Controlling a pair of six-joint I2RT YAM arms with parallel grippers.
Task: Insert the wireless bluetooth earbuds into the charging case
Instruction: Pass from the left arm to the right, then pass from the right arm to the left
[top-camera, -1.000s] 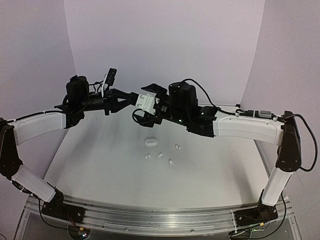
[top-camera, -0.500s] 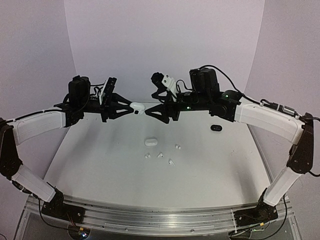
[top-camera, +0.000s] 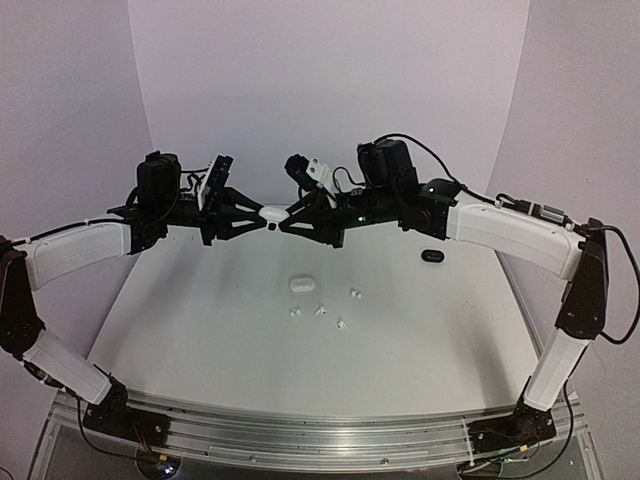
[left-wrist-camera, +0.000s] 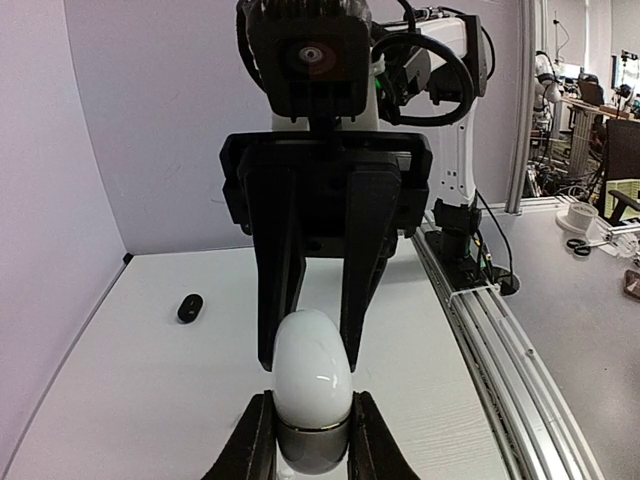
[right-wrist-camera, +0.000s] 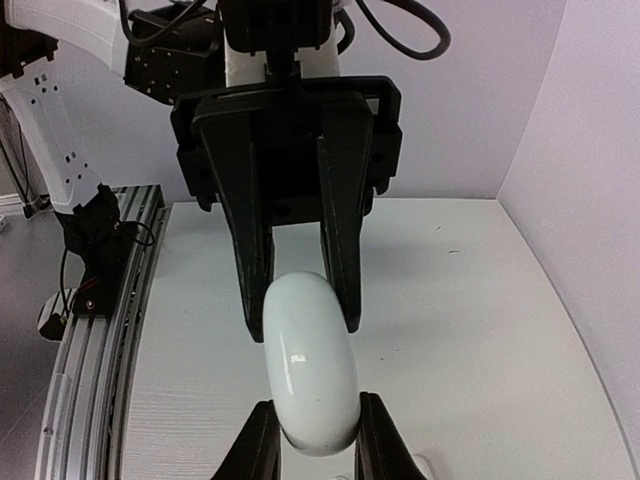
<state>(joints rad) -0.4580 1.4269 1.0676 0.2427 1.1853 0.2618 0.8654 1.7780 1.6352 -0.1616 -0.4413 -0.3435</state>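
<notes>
Top external view: both arms are raised over the table, and their tips meet in mid-air at centre.
Held case: we note one white charging case, egg-shaped, off the table and bridging the two pincers.
Left pincer: pinching one end of the held case. Its wrist view shows a finger pressed on each side, at a grey band.
Right pincer: pinching the opposite end. Its wrist view shows fingers tight against both sides.
Earbuds: we count four white earbuds lying loose on the table below the arms, near one another.
Second white case: on the table, just behind the buds.
Black item: small and oval, on the table well to the right. We cannot tell what it is.
</notes>
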